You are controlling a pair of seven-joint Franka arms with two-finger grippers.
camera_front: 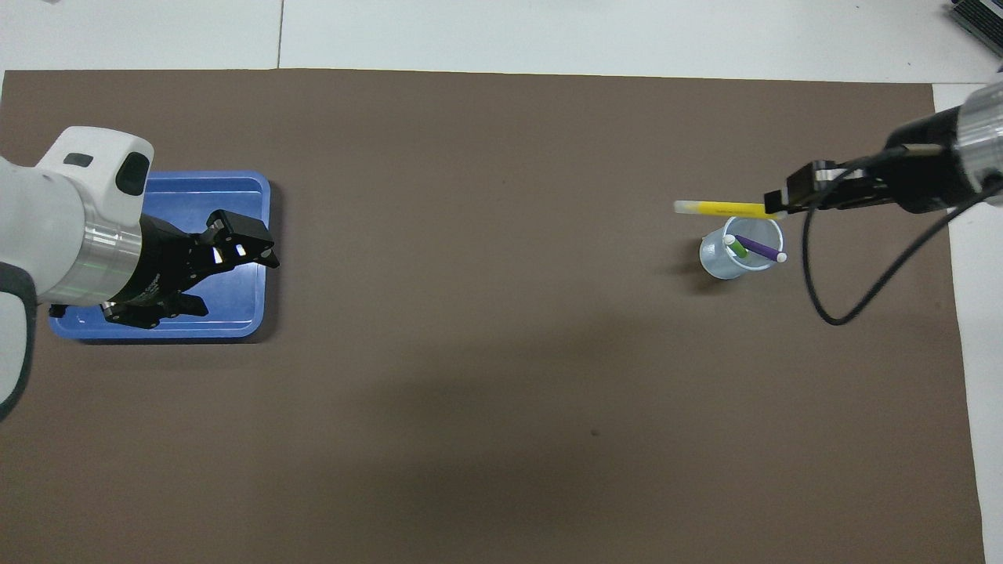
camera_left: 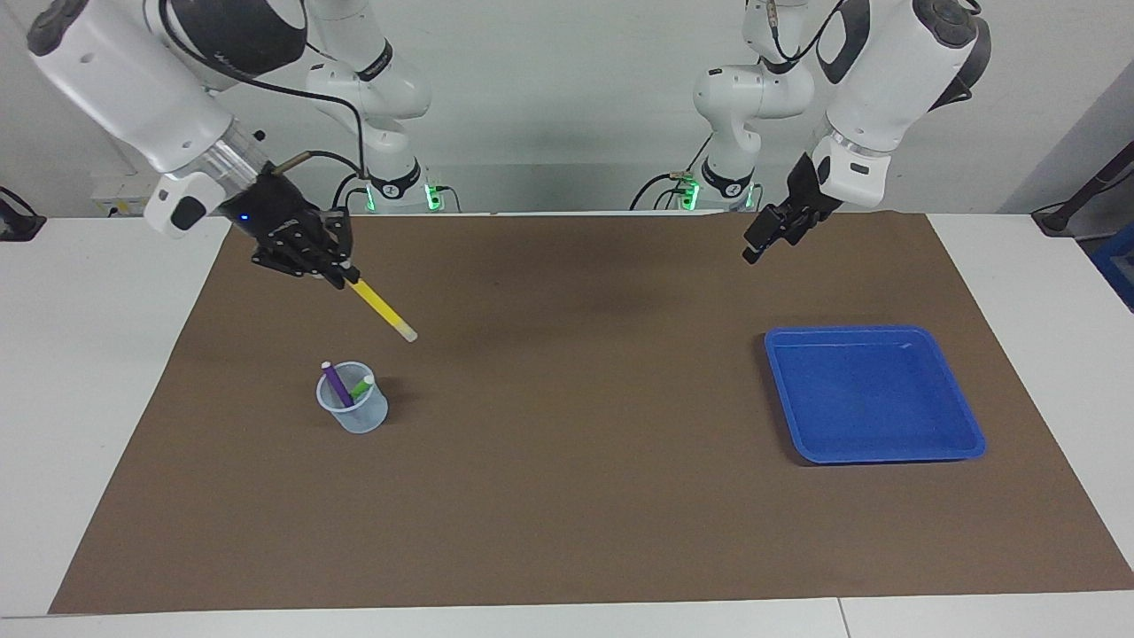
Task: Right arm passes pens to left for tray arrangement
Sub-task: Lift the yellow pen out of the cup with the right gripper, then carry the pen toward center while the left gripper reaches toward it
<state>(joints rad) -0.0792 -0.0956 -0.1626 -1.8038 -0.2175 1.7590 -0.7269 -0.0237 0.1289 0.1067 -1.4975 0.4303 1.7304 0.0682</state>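
My right gripper [camera_left: 341,276] is shut on the upper end of the yellow pen [camera_left: 383,312], which hangs slanted in the air above the clear cup [camera_left: 354,412]. From overhead the yellow pen [camera_front: 717,208] lies level just past the cup's rim [camera_front: 725,254], with the right gripper [camera_front: 776,205] at its end. The purple pen [camera_left: 335,383] and the green pen [camera_left: 361,387] stand in the cup. The blue tray [camera_left: 873,394] lies bare at the left arm's end of the table. My left gripper [camera_left: 764,239] hangs raised and open, holding nothing, and from overhead the left gripper [camera_front: 235,270] covers part of the tray [camera_front: 227,196].
A brown mat [camera_left: 567,496] covers most of the white table, and the cup and tray both sit on it. A black cable [camera_front: 815,298] loops down from the right wrist beside the cup.
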